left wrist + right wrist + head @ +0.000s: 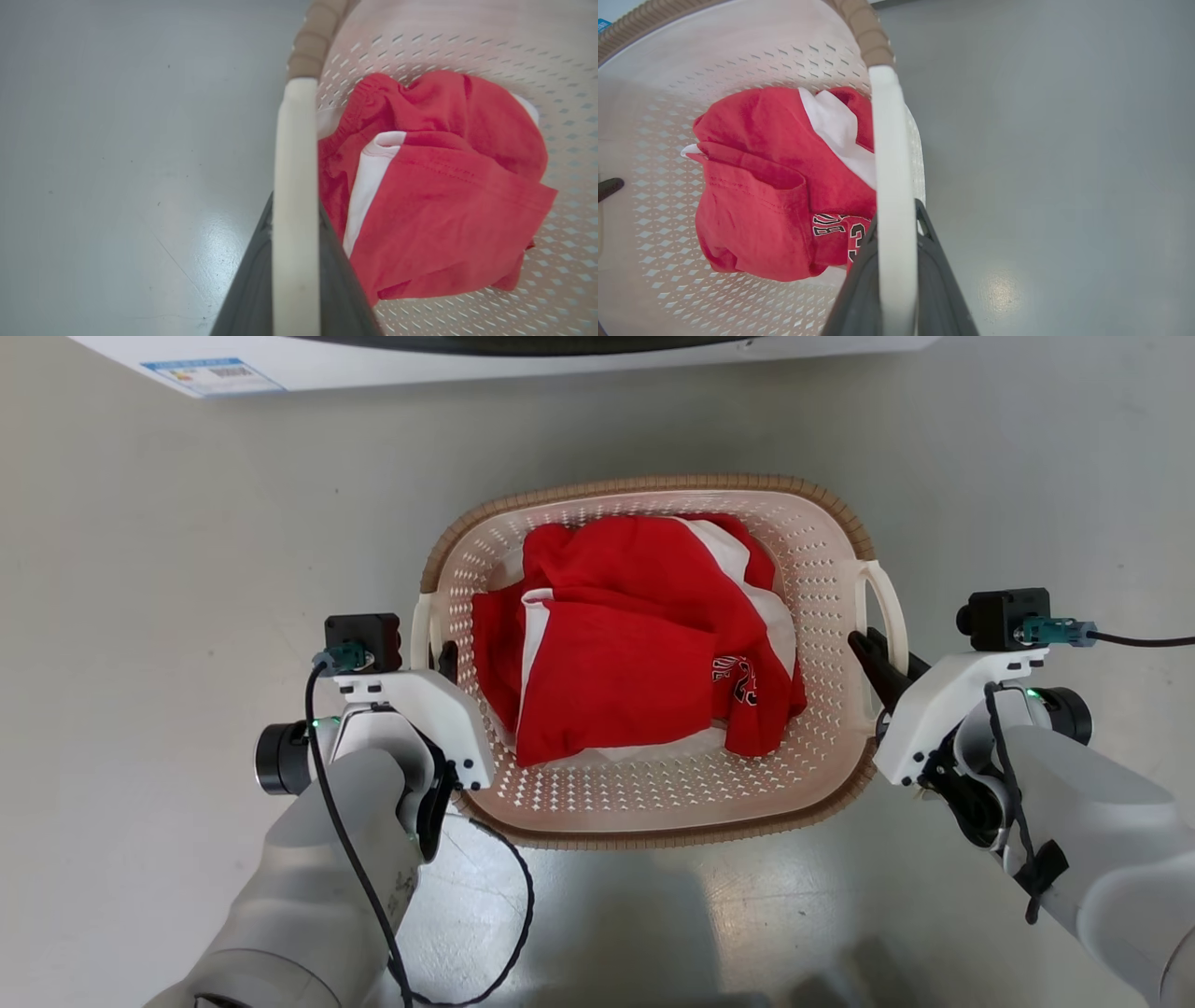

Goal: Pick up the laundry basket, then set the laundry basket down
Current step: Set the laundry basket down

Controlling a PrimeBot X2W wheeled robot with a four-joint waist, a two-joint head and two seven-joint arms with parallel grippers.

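The laundry basket [653, 485], cream perforated plastic with a brown woven rim, sits in the middle of the grey floor. My left gripper [441, 658] is shut on its left loop handle [422, 630]. In the left wrist view the white handle [294, 154] runs straight up between the dark fingers [343, 284], which press against both its sides. My right gripper [878, 658] is shut on the right loop handle [892, 607]. The right wrist view likewise has that handle [887, 154] squeezed between the fingers [854, 294]. I cannot tell whether the basket's bottom touches the floor.
Crumpled red and white clothes [635, 635] lie in the basket. A white washer [373, 359] with a blue label stands along the far edge. A black cable [509, 905] loops off my left forearm near the basket's front rim. Grey floor [140, 569] lies all around.
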